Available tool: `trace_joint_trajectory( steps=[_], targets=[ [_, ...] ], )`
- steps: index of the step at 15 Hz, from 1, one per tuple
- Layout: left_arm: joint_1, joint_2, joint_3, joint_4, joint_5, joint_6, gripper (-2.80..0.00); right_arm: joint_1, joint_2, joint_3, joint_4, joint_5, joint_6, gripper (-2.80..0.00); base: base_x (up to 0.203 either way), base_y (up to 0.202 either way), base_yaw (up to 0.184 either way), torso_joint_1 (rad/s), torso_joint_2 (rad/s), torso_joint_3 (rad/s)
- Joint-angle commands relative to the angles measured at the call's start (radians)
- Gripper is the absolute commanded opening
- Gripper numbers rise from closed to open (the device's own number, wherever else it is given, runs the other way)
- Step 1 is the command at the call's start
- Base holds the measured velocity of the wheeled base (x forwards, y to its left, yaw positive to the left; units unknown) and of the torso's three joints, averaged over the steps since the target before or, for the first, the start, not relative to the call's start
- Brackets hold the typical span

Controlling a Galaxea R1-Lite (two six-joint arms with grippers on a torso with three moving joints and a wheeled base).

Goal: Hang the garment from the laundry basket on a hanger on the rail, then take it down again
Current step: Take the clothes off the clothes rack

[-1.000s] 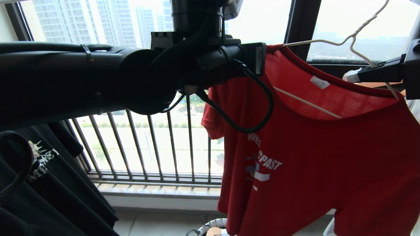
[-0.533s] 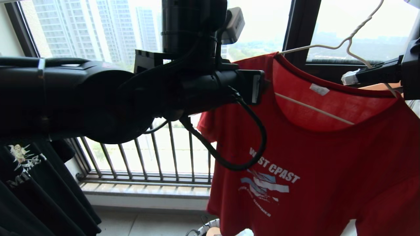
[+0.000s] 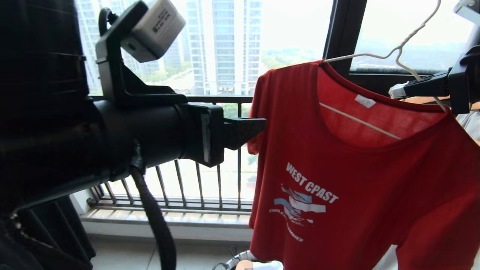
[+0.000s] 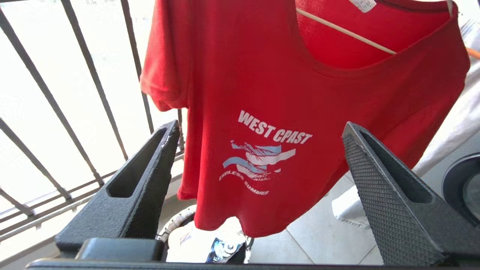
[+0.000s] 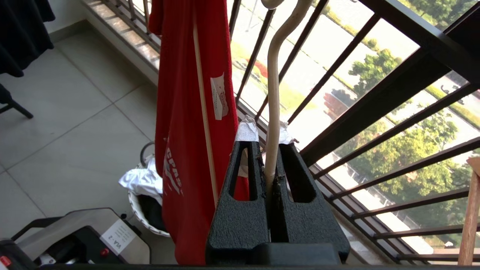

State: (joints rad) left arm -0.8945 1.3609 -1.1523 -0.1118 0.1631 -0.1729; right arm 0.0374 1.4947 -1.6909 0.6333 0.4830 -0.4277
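The right gripper (image 5: 270, 150) is clamped on the shoulder of the hanger (image 5: 273, 86), its two fingers pressed together around the thin white wire. The garment (image 3: 352, 176) hangs on this hanger directly beside and below the right gripper, with the collar just under the fingertips and the white lettering facing the robot. The left gripper (image 4: 258, 150) is empty, its fingers spread wide apart, and it points at the garment's chest graphic without touching the fabric. The laundry basket (image 5: 144, 210) stands on the floor tiles below the garment's hem, well beneath both grippers; it appears to contain white and dark cloth. The window railing (image 3: 195, 187) runs behind the left gripper.
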Motion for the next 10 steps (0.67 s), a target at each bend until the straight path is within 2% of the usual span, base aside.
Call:
trace_joint_trajectory(
  steps=[1, 2, 6, 10],
  targets=[
    [0.019, -0.2, 0.061, 0.047, 0.003, 0.002, 0.0, -0.027, 0.025, 0.015, -0.016, -0.008, -0.003, -2.8, 0.0, 0.0, 0.0, 0.0, 0.0, 0.0],
    [0.023, -0.243, 0.076, 0.062, 0.004, 0.001, 0.0, -0.03, 0.025, 0.029, -0.024, -0.034, -0.009, 0.0, 0.0, 0.0, 0.0, 0.0, 0.0, 0.0],
    [0.028, -0.28, 0.092, 0.072, 0.004, 0.001, 0.0, -0.039, 0.016, 0.043, -0.024, -0.086, -0.004, 0.0, 0.0, 0.0, 0.0, 0.0, 0.0, 0.0],
    [0.026, -0.276, 0.12, 0.075, 0.0, 0.001, 0.0, -0.109, -0.093, 0.056, -0.021, -0.095, 0.007, 0.0, 0.0, 0.0, 0.0, 0.0, 0.0, 0.0]
  ],
)
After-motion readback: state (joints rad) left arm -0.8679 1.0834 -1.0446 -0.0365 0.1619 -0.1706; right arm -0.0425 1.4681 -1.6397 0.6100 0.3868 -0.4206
